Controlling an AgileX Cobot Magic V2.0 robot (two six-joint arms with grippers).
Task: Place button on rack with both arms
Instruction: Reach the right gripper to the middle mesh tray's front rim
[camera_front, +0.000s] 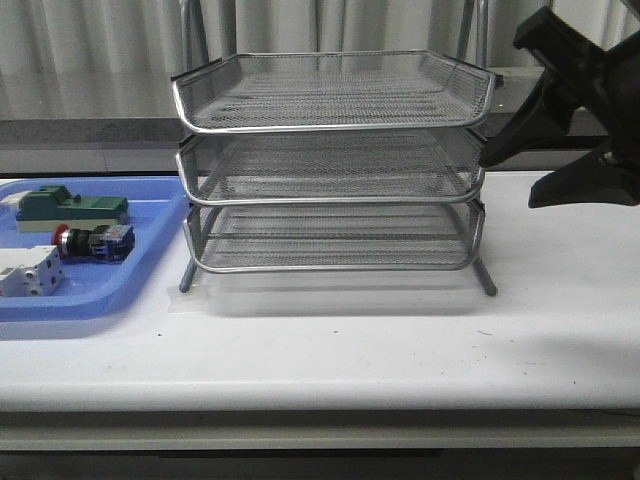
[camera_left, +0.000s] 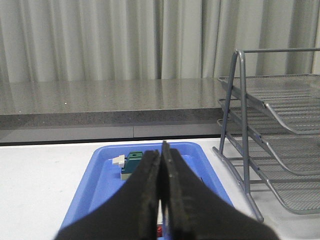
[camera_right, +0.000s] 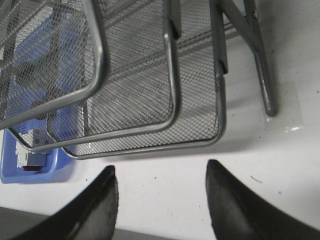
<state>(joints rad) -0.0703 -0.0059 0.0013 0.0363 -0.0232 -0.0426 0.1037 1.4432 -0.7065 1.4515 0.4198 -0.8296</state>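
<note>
Left gripper (camera_left: 161, 200) fingers are pressed together, empty, above the blue tray (camera_front: 150, 262) where the button (camera_front: 92, 241) lies. Right gripper (camera_right: 161, 200) is partly open, empty, beside the rack (camera_front: 330, 170). The left should be opened before descending.

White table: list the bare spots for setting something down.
Bare: the white table strip in front of the three-tier silver wire-mesh rack, and the patch right of it beneath the right gripper. Crowded: the flat blue plastic tray holding the red-headed push-button.
</note>
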